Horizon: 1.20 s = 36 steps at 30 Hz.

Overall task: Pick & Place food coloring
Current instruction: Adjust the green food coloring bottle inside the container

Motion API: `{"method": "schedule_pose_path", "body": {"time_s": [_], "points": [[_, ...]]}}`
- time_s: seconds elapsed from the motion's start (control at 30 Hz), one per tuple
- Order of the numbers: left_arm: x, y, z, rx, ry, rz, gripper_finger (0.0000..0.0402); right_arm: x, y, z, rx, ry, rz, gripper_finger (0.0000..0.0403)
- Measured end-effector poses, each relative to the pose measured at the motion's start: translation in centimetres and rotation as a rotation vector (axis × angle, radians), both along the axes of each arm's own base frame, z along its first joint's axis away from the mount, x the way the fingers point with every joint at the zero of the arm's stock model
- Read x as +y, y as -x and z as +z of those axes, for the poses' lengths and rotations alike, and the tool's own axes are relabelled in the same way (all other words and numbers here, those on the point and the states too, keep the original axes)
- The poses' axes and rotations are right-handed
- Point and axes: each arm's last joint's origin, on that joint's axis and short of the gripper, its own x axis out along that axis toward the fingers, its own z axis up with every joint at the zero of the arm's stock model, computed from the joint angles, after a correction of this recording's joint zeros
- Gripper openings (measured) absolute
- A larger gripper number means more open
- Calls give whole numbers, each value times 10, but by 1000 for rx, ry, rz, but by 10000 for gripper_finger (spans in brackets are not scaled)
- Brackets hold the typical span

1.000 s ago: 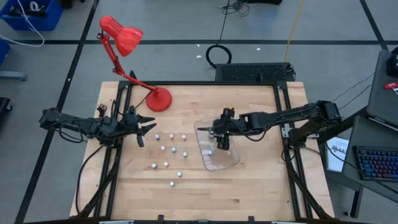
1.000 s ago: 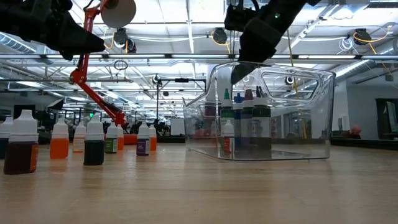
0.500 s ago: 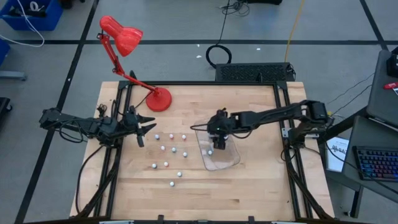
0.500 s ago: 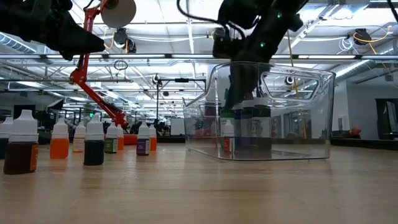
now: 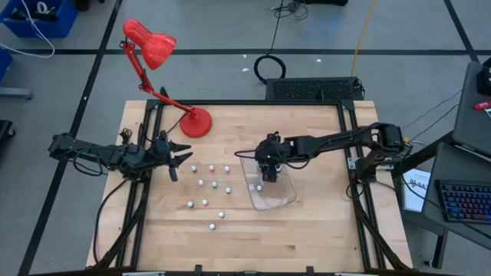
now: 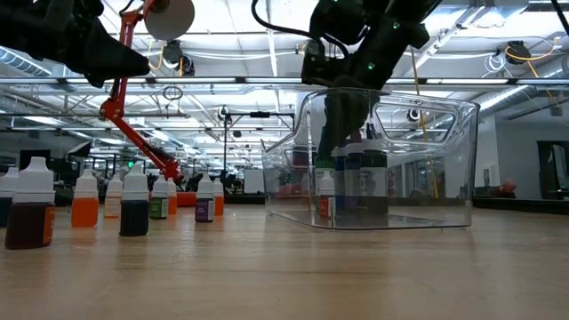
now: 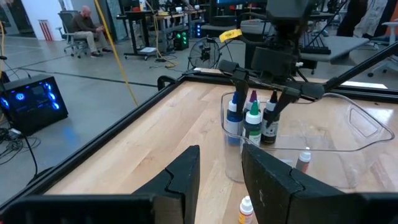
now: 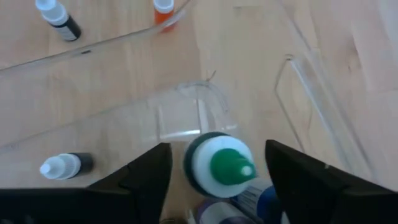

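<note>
**Now reaching into the tray for the green-capped bottle**

Right, I've got the right gripper (image 8: 216, 163) down inside the clear tray (image 5: 282, 201), its fingers apart on either side of the green-capped bottle (image 8: 219, 167) but not yet pressing on it. That bottle stands upright in a tight cluster with a blue-capped one (image 7: 233, 115) and a dark one (image 7: 269, 121), so there's little room to spare. I reckon it's light, stiff plastic, smooth and easy to tip. I'd grip the body below the cap, square across, and squeeze gently, since a hard pinch could squirt it or pop it out sideways. Its neighbours could topple if I nudge them. The small bottles (image 5: 205, 183) are scattered on the worktop (image 5: 307, 230) between the arms. The left gripper (image 5: 178, 160) waits at the left edge, fingers slightly apart, holding nothing.
</note>
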Motion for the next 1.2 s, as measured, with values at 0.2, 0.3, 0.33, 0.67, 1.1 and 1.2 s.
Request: {"method": "schedule_pose_path", "body": {"time_s": [0.2,0.3,0.33,0.67,1.1,1.2], "points": [[0,0,0,4,1,0,124,-3,0,1,-6,1,0,126],[0,0,-1,8,0,0,124,-2,0,1,-5,20,28,103],[0,0,-1,8,0,0,124,1,0,4,-6,24,41,103],[0,0,-1,12,-1,0,124,43,3,55,-25,101,138,103],[0,0,-1,6,2,1,124,4,4,51,22,151,18,103],[0,0,-1,10,2,1,124,-2,4,52,4,106,20,103]]}}
